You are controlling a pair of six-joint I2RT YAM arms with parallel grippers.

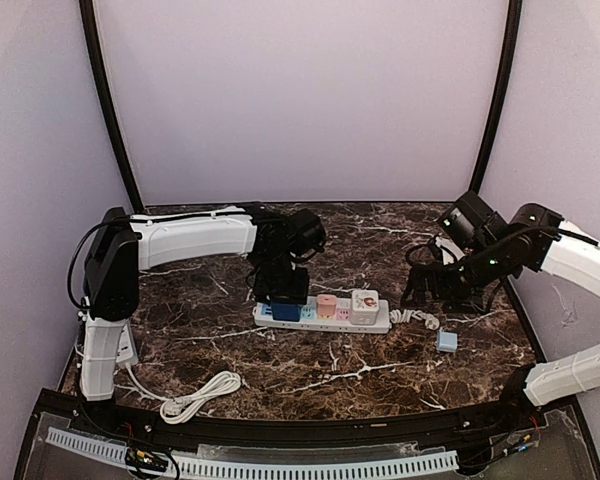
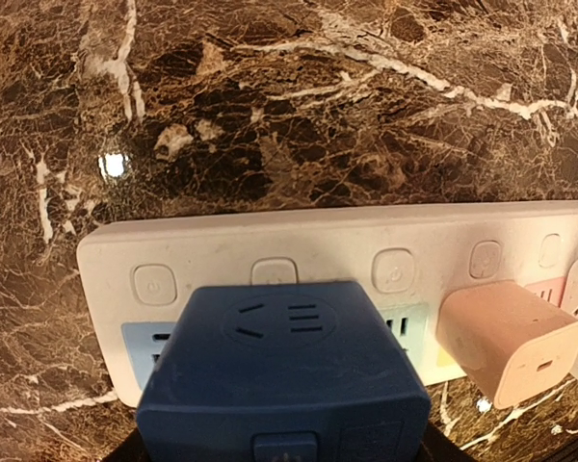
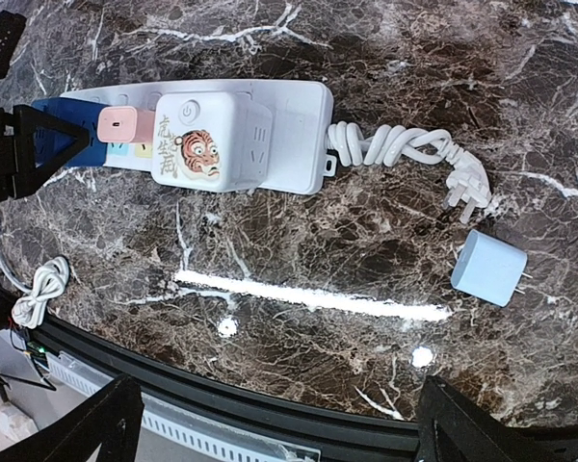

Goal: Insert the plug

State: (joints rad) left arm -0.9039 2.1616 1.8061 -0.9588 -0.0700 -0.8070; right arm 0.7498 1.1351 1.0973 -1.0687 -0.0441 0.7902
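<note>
Left gripper (image 1: 282,298) clamped the blue plug (image 2: 279,385) on the power strip (image 2: 366,245) (seating step). A straight push was due; right gripper (image 1: 430,288) gaped empty.

Source: overhead, diffuse; scene moderately bright, lilac walls (image 1: 300,100) evenly lit.
Glare (rt wrist view): long white streak + two round spots on polished marble tabletop (image 3: 299,250).
Glare (lt wrist view): small bright spots, upper left and lower right of marble.
Shadows: soft; thin dark band along far edge of power strip (image 2: 366,245).
Focus: strip & marble veins sharp; blue adapter (image 2: 284,380) close to lens, slightly soft at bottom edge.
Distortion: wide-angle bowing in both wrist views, strip edge curved; frame posts (image 1: 108,110) bend in top view.
Top view: coarser res., dark areas lose detail.
</note>
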